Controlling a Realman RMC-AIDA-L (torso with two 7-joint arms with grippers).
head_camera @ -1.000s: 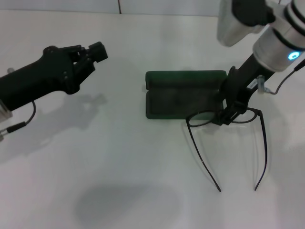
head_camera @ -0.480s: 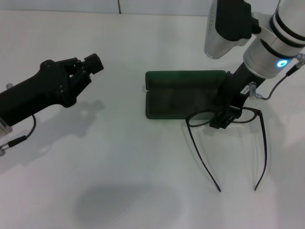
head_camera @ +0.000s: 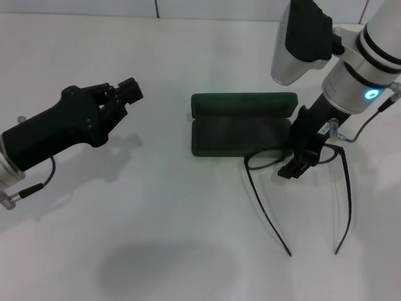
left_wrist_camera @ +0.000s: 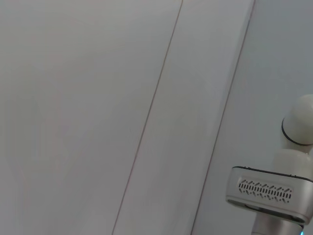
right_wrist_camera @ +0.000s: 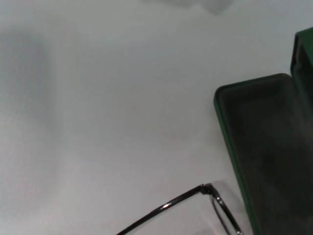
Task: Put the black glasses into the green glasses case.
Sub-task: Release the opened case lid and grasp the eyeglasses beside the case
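Note:
The green glasses case (head_camera: 241, 135) lies open at the table's middle, its lid (head_camera: 244, 102) on the far side. It also shows in the right wrist view (right_wrist_camera: 264, 147). The black glasses (head_camera: 266, 155) lie just near-right of the case, their front against its near right corner and their temple arms pointing toward me. One hinge corner shows in the right wrist view (right_wrist_camera: 205, 188). My right gripper (head_camera: 296, 164) is down on the bridge of the glasses, open around it. My left gripper (head_camera: 128, 93) hovers shut and empty far to the left.
The white table (head_camera: 175, 238) carries nothing else. The left wrist view shows only a pale wall and part of the right arm's housing (left_wrist_camera: 269, 191).
My right gripper has shifted slightly toward me with the front of the glasses, and the temple tips slid a little nearer. My left arm has drifted a bit to the right.

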